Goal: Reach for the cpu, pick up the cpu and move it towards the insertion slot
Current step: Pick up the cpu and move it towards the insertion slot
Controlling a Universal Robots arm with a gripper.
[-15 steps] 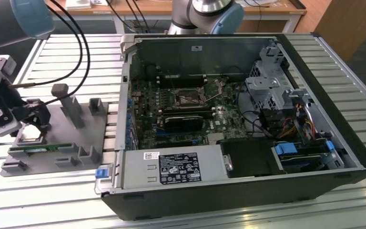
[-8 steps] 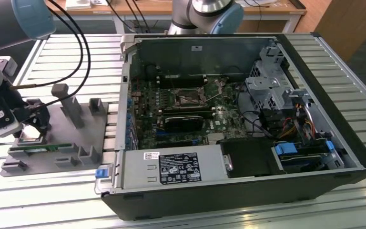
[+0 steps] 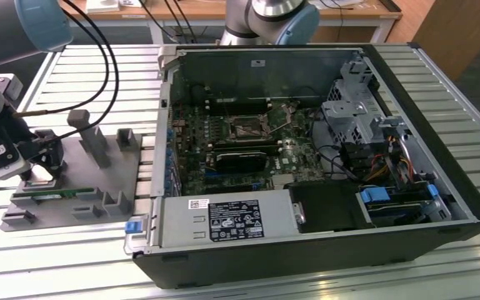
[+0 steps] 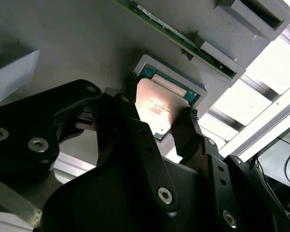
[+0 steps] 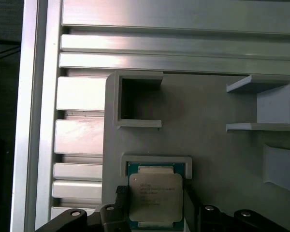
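- Slatted aluminium table (image 3: 90, 69), bearing a grey fixture plate (image 3: 77, 172) at the exterior view's left, beside an open computer case (image 3: 265, 256).
- In both wrist views, seated in a square pocket of that plate: the cpu (image 4: 159, 104) (image 5: 155, 195), silver top up.
- Low over it, the gripper (image 4: 160, 96), jaws wide open, astride two opposite edges of the chip.
- Well apart, inside the case: the insertion slot (image 3: 247, 129).

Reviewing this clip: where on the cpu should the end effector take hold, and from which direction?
Grip the cpu by two opposite side edges, coming straight down from above. It lies flat, lid up, in a shallow recess of the grey fixture, so only its thin edges offer a pinch, and the recess looks open on those sides. The end effector hangs over it.
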